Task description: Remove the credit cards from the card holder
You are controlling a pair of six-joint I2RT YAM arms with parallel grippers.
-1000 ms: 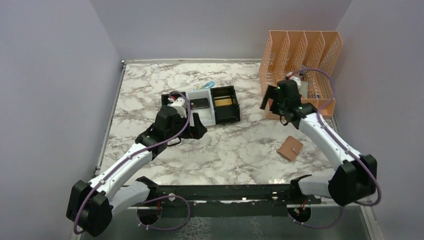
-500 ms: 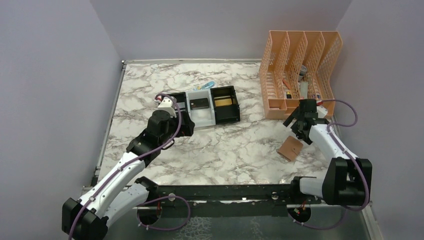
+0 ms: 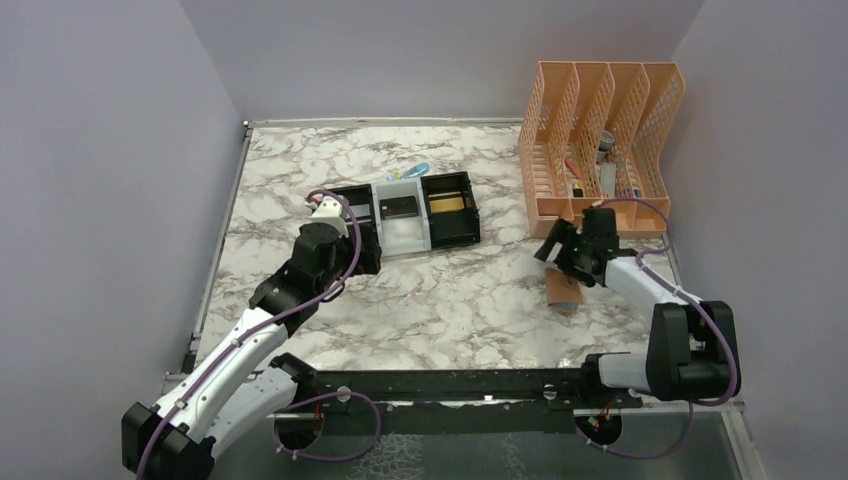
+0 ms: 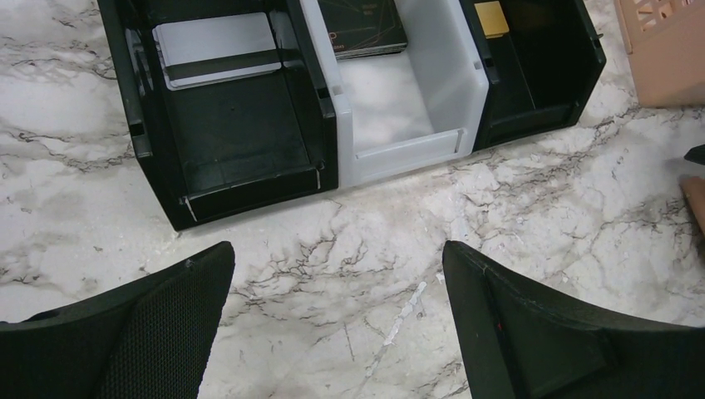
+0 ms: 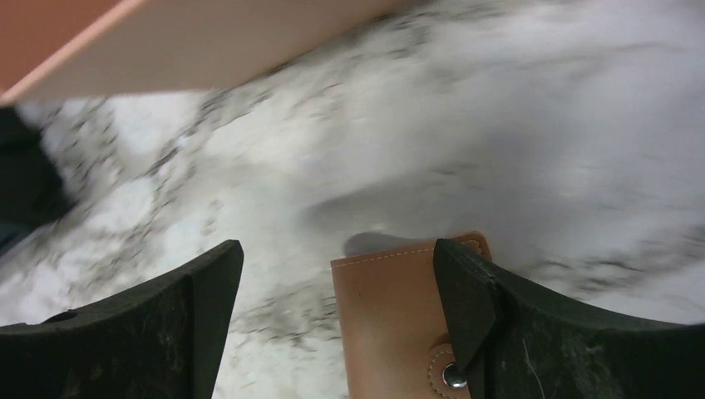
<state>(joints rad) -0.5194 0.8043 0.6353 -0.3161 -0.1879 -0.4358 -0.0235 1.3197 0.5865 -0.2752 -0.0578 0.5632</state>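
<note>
Shut card holder (image 3: 562,288) lies flat at lower right of the top view, off-centre under the spread, empty jaws of the right gripper (image 5: 332,253) — closing here may only nudge it away; left gripper (image 4: 337,249) gapes empty by the tray (image 4: 329,108).

The top camera looks steeply down from high behind the near edge of the table (image 3: 470,300), taking in its whole marble top. The left wrist camera hangs fairly close over the table, facing down and forward at the tray (image 4: 332,125), which the top view shows mid-table. The right wrist camera sits very low and close, its picture blurred, facing the wallet (image 5: 391,324) and the file rack (image 5: 166,33). The top view shows both at right.
</note>
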